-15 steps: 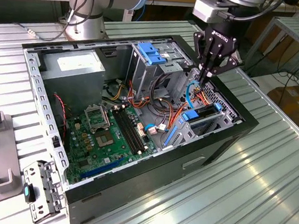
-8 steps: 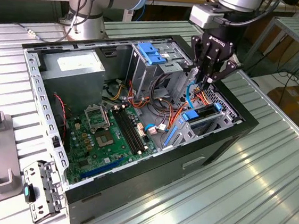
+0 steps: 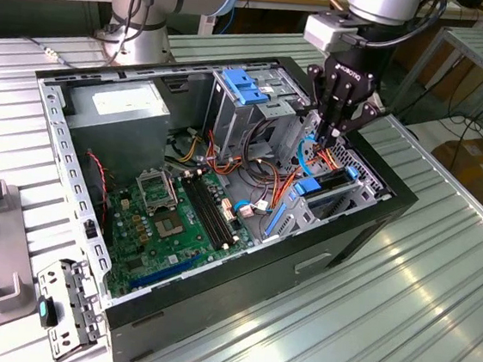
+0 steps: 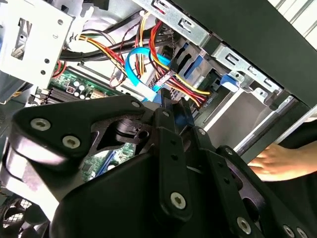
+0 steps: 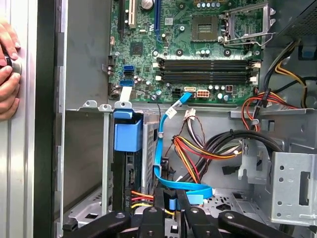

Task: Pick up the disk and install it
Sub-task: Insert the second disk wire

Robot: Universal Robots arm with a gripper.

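Exterior view: claw (image 3: 331,138) lowered into open case (image 3: 395,197) at drive cage, clenched on flat blue cable (image 5: 163,148). Disk (image 5: 128,131) seated upright in cage slot by case wall, crowded by wiring. Hand (image 5: 7,69) rested outside on bench (image 3: 434,322).

Bright, even overhead light fills the room; the ribbed metal worktop (image 3: 438,288) throws back white glare in streaks. Inside the computer case (image 3: 211,307) it's shadowed but readable. Close up, the black gripper (image 4: 171,106) looms soft and slightly blurred
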